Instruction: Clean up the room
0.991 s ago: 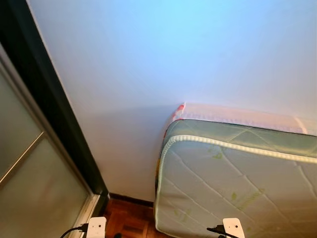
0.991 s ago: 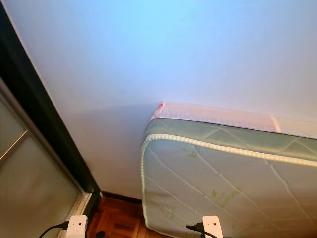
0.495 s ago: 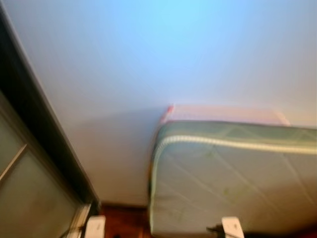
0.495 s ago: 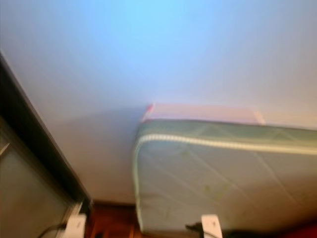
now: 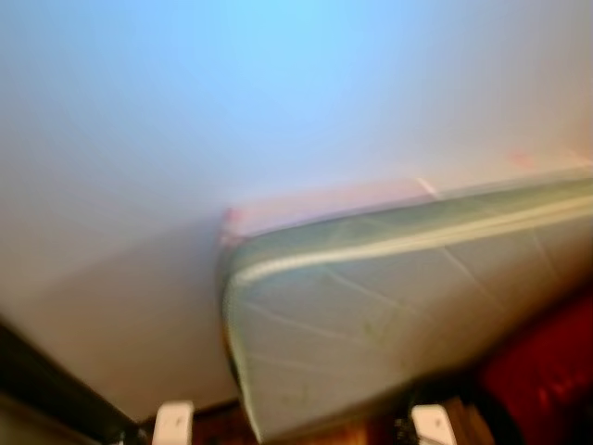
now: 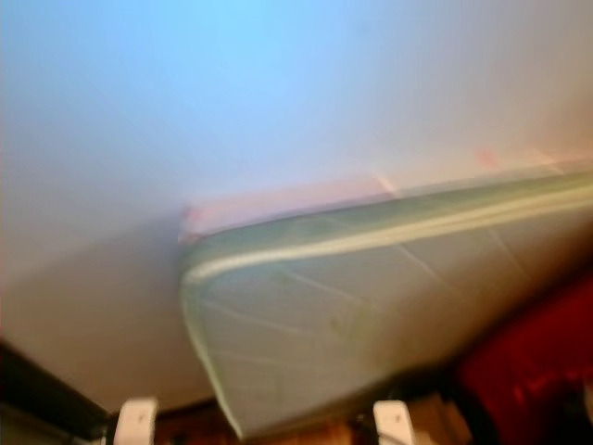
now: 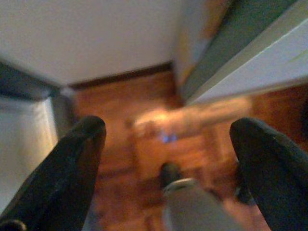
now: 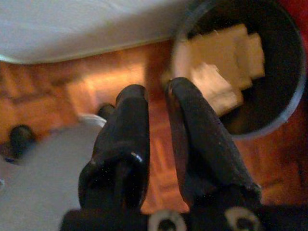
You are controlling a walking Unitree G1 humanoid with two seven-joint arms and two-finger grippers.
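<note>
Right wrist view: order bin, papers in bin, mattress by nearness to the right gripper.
1. Papers, pale, in the bin, just past the right gripper.
2. Bin, dark and round, rim around them; nearly tied.
3. Mattress, against the wall, farthest.

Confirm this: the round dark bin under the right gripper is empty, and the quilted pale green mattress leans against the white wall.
Not quite. The round dark bin holds pale crumpled paper pieces, as the right wrist view shows, just beyond the right gripper. The quilted pale green mattress does lean against the white wall.
</note>
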